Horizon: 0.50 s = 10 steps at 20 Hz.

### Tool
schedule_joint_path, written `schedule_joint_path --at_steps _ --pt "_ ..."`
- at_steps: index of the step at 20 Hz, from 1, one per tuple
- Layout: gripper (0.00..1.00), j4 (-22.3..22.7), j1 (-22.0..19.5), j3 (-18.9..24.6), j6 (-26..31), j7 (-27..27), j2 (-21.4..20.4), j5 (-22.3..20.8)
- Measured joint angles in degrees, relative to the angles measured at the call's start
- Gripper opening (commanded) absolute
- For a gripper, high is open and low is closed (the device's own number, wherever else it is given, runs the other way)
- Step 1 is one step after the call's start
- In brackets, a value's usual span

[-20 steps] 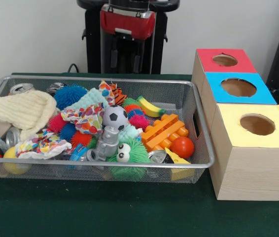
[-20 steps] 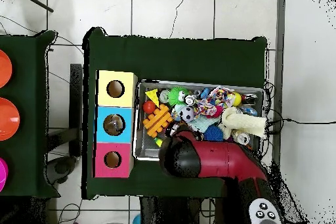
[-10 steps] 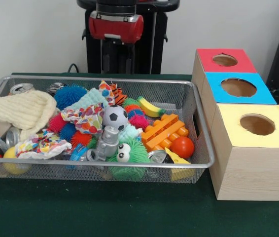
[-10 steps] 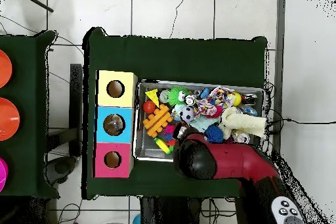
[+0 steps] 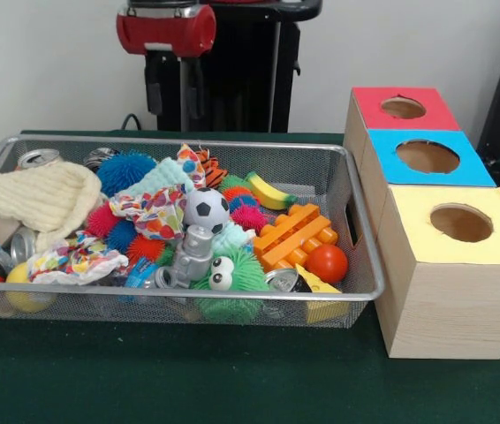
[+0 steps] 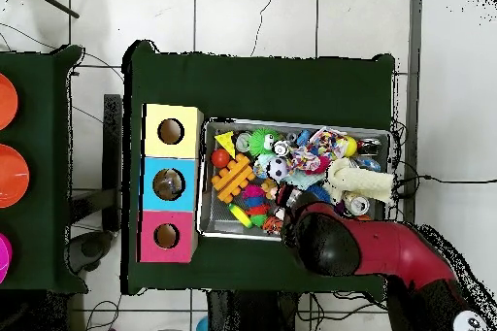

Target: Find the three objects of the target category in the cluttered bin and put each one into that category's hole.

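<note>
- We see the end effector [image 5: 171, 88] above the wire bin's [image 5: 367, 256] far rim; we cannot tell its grip state.
- Toys crowd the bin beside the three-hole box [image 5: 444, 291].

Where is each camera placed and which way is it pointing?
Front view: low across the table, facing the bin and the box with three holes; the arm's red and black end shows at the top.
Overhead view: above the table, looking straight down; the red arm comes in from the bottom right, over the bin's edge.
Both show the bin, the box, the orange block and the soccer ball.
</note>
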Motion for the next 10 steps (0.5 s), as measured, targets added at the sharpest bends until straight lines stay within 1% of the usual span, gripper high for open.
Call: schedule_joint_path --at_steps 3,7,8,10 --pt "1.0 0.1 -1.9 2.7 2.0 0.0 -1.5 0.0" --pt "1.0 0.1 -3.0 5.4 4.4 0.0 -2.8 -0.1" --pt "1.0 0.1 -3.4 6.9 5.8 0.0 -3.3 -0.1" --pt "1.0 0.1 -3.5 7.8 6.7 0.0 -3.6 -0.1"
